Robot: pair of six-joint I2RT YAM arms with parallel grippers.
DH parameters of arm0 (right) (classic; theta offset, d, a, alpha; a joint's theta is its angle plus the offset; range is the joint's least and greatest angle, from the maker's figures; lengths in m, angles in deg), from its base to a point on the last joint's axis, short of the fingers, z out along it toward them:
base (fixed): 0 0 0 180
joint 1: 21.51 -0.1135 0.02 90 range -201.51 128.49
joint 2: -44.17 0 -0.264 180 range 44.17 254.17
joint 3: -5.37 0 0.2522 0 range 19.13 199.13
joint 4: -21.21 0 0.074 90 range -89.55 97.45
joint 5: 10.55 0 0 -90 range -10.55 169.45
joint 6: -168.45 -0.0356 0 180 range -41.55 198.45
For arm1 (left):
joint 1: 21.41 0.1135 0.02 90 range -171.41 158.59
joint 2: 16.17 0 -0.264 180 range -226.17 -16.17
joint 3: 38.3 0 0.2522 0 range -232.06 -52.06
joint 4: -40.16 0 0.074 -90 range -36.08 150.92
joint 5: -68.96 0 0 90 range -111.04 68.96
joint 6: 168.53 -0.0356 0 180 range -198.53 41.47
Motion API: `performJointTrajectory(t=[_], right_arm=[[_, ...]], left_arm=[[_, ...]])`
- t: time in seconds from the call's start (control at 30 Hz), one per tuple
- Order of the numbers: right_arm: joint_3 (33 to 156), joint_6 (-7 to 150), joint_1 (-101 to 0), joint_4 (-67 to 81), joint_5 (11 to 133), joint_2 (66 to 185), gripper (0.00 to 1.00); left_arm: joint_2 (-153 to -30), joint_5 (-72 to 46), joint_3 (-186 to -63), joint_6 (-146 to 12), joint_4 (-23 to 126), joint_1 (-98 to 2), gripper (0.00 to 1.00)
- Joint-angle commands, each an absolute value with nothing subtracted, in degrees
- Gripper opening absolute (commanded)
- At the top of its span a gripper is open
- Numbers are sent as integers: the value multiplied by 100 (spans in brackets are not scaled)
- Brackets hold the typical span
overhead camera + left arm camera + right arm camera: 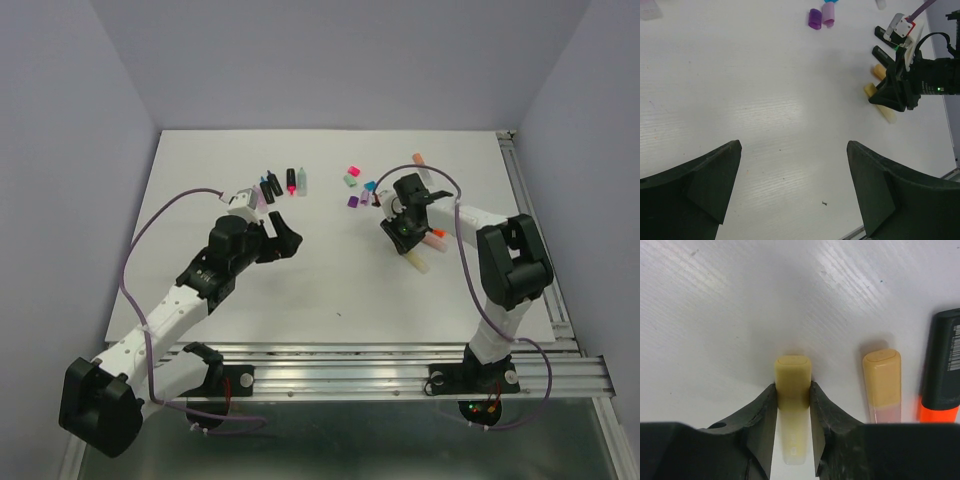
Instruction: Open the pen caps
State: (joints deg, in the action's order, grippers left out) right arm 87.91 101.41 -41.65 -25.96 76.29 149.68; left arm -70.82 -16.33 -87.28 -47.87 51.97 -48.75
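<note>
My right gripper (793, 390) is shut on a pastel yellow pen (793, 440), its fingers pinching the sides of the yellow cap (793, 371). The pen lies low at the white table. In the top view this gripper (408, 246) is at the right, with the yellow pen (419, 262) under it. My left gripper (283, 232) is open and empty, hovering over the middle left; its jaws stand wide apart in the left wrist view (792, 145). Several loose caps (358, 185) lie at the back middle, among them a purple one (814, 18) and a lilac one (829, 13).
An orange-capped pastel pen (882, 380) and a black pen with an orange end (942, 365) lie just right of the held pen. Several black and pastel pens (280, 183) lie at the back left. Another pastel pen (418, 158) lies at the back right.
</note>
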Motion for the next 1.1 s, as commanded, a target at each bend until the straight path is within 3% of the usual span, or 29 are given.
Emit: performJointTrajectory(t=[0.0, 0.17, 0.37, 0.53, 0.7, 1.07], right_arm=[[8585, 9509, -4111, -1981, 7200, 14570, 1], [7628, 7866, -4356, -296, 6469, 13270, 1], [6003, 4087, -5005, 2193, 6792, 11748, 1], [5562, 2077, -5956, 1888, 8944, 11317, 1], [5368, 965, -6597, 1782, 9789, 11027, 1], [5403, 392, -6818, 1808, 9228, 10991, 1]], left_arm=[[-6873, -1104, -8581, -4987, 4699, -4945, 99], [-6601, -321, -8397, -5058, 4259, -4998, 99], [-6389, 453, -8080, -4856, 3363, -5340, 99], [-6591, 278, -8106, -4776, 3230, -5823, 99], [-6995, -64, -8194, -4908, 3160, -6307, 99], [-7611, -311, -8317, -5163, 2888, -6624, 99]])
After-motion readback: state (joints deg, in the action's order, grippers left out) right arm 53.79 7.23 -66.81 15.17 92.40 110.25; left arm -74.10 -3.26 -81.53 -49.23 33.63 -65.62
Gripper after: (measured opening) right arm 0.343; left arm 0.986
